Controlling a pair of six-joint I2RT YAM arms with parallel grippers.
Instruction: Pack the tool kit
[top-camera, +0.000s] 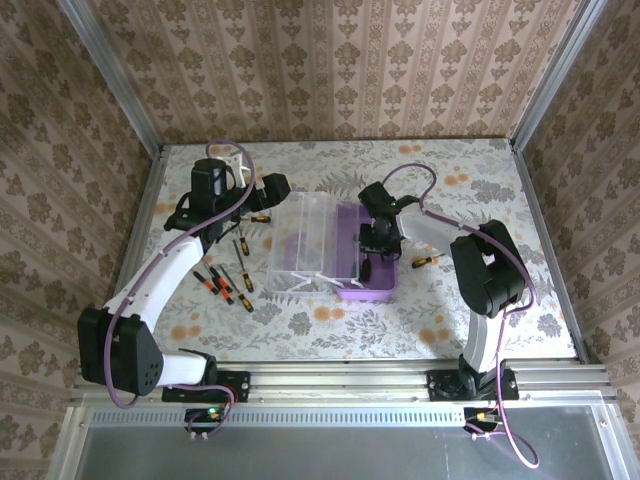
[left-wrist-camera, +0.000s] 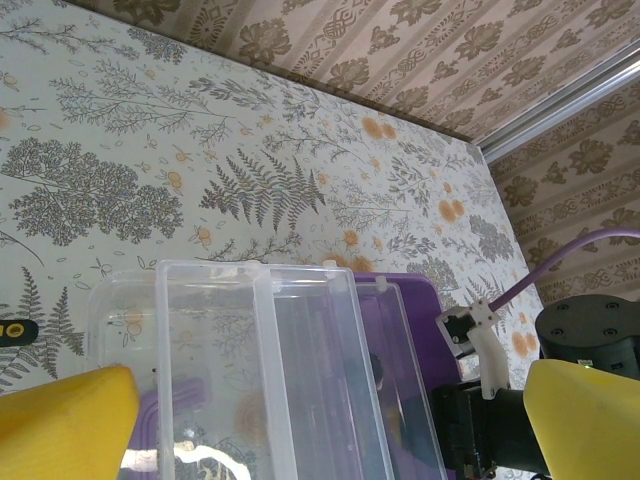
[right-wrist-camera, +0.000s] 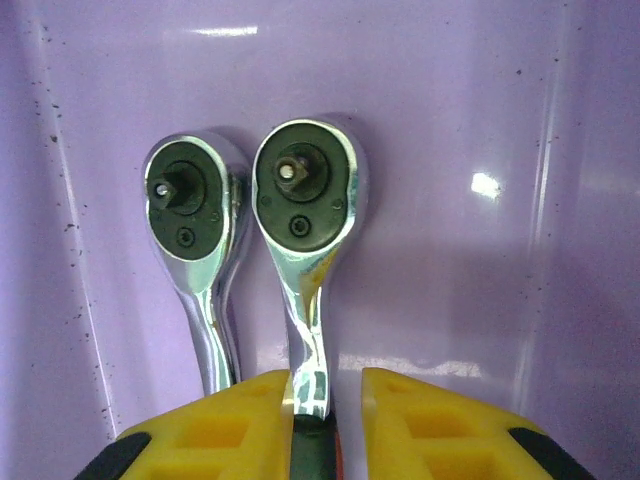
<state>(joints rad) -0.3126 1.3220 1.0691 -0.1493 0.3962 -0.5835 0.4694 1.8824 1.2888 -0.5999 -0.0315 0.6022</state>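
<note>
Right wrist: right gripper (right-wrist-camera: 328, 380) has its jaws slightly parted around the chrome shank of a ratchet driver (right-wrist-camera: 305, 190). The shank lies against 1 pad with a sliver of daylight at the other, so this reads as a loose straddle, not a pinch. The driver head rests on the floor of the purple box (right-wrist-camera: 450, 120). A 2nd chrome head (right-wrist-camera: 190, 210) sits just beside it; a separate tool, not a reflection. Top external: right gripper (top-camera: 370, 262) reaches down into the purple box (top-camera: 375, 294), which lies mid-table (top-camera: 480, 180) with its clear lid (top-camera: 305, 245) swung open to the left. Left wrist: left gripper (left-wrist-camera: 330, 372) has its jaws spread fully with nothing between them, hovering above the clear lid (left-wrist-camera: 250, 360). Several loose drivers (top-camera: 225, 283) with orange-and-black handles lie on the table to the left of the lid. A lone driver (top-camera: 423, 260) lies just beside the box on its right. Judgement: the step in hand is setting 1 tool down in the box, and packing is partway. The next move calls for opening wider and lifting straight out, clear of the box wall and without dragging the ratchet driver. The lone driver is the nearest pick after that. Closing the lid comes last.
</note>
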